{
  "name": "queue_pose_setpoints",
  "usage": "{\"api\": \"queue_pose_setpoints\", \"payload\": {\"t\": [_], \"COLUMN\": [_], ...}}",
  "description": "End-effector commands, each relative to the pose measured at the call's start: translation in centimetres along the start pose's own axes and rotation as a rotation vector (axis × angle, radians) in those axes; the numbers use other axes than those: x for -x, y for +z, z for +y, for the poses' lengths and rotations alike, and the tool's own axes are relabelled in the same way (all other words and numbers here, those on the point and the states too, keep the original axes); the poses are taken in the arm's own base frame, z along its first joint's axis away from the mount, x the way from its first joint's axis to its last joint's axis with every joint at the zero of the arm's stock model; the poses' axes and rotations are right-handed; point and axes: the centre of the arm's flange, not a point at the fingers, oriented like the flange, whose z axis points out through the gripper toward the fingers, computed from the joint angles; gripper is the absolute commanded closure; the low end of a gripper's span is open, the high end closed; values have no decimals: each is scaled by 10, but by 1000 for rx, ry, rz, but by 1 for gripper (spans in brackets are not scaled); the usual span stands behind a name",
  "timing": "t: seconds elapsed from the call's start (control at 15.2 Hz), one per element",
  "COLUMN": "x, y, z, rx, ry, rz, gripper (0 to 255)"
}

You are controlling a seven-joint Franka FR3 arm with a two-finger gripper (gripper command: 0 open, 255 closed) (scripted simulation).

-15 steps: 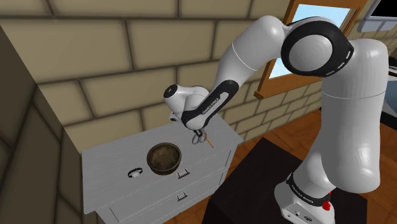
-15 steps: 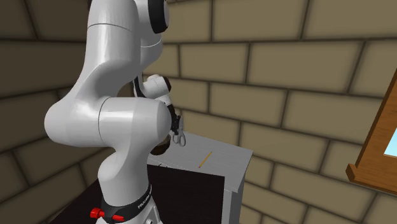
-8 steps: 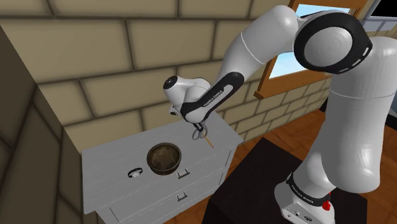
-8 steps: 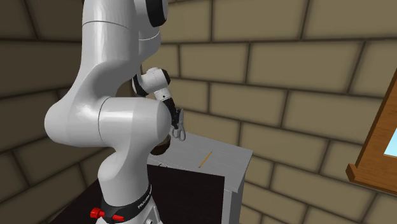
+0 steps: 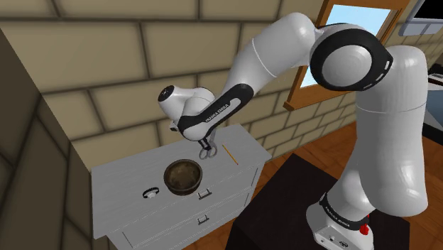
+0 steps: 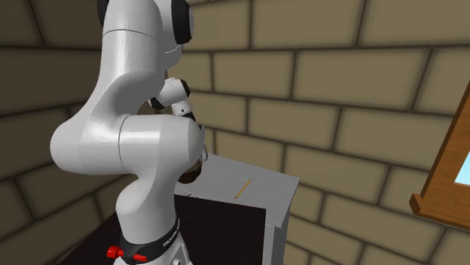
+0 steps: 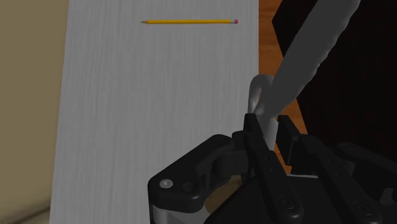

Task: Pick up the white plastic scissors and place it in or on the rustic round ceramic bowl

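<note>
The scissors point(image 5: 206, 152) are pale grey with loop handles and hang in the air from my gripper point(image 5: 205, 144), which is shut on them. In the shoulder view they hover just above and to the right of the brown round bowl point(image 5: 182, 176), which sits on the grey dresser top point(image 5: 128, 174). In the wrist view the two black fingers point(image 7: 253, 137) clasp the scissors point(image 7: 306, 54); one handle loop and a long grey blade stick out past the gripper point(image 7: 270, 137). In the second exterior view the arm's elbow hides the gripper, and a dark edge of the bowl point(image 6: 193, 172) shows.
A yellow pencil point(image 5: 230, 153) point(image 7: 189, 21) point(image 6: 242, 188) lies on the dresser near its right end. A small dark ring-shaped thing point(image 5: 150, 192) lies left of the bowl. A stone wall stands right behind the dresser. Drawer handles face the front.
The gripper has carried the scissors toward the shoulder view's left, from above the pencil to beside the bowl. In the second exterior view it has slipped behind the arm's elbow.
</note>
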Motion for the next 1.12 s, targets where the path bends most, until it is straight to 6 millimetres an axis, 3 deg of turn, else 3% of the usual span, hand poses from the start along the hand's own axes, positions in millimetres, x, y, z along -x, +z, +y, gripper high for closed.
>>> {"api": "queue_pose_setpoints", "payload": {"t": [0.0, 0.53, 1.06], "x": [-25, -120, -139], "y": [-11, -55, -17], "z": [1, 8, 9], "rx": [-1, -1, -1], "ry": [0, 0, 0], "rz": [0, 0, 0], "gripper": [255, 255, 255]}}
